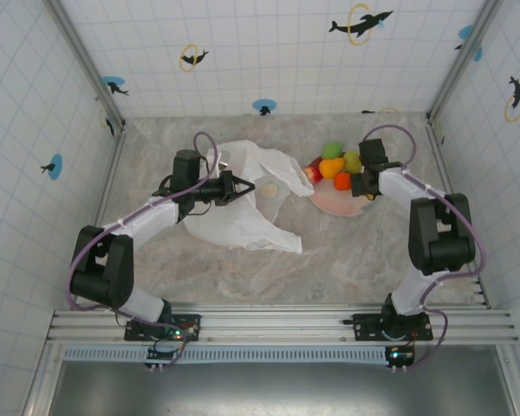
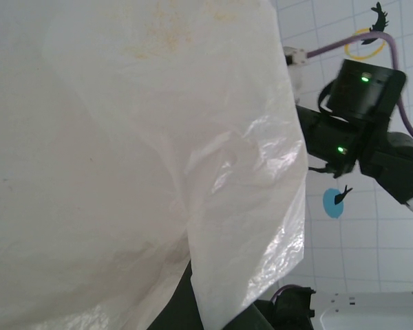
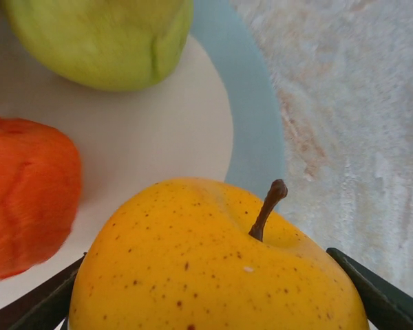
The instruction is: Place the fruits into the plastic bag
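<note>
On my left, the left gripper (image 1: 232, 186) is clenched on the plastic bag (image 1: 243, 221), which lies crumpled on the table (image 1: 347, 251). Right of it, the fruits (image 1: 334, 160) sit piled on the plate (image 1: 334, 206). The right gripper (image 1: 362, 185) brackets a yellow fruit (image 3: 220, 261) there; I cannot tell whether it grips.

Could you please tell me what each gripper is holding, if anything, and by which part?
Left gripper: shut on the plastic bag, by a pinched fold of film. Right gripper: jaws flank the yellow fruit; grip cannot be told.
</note>
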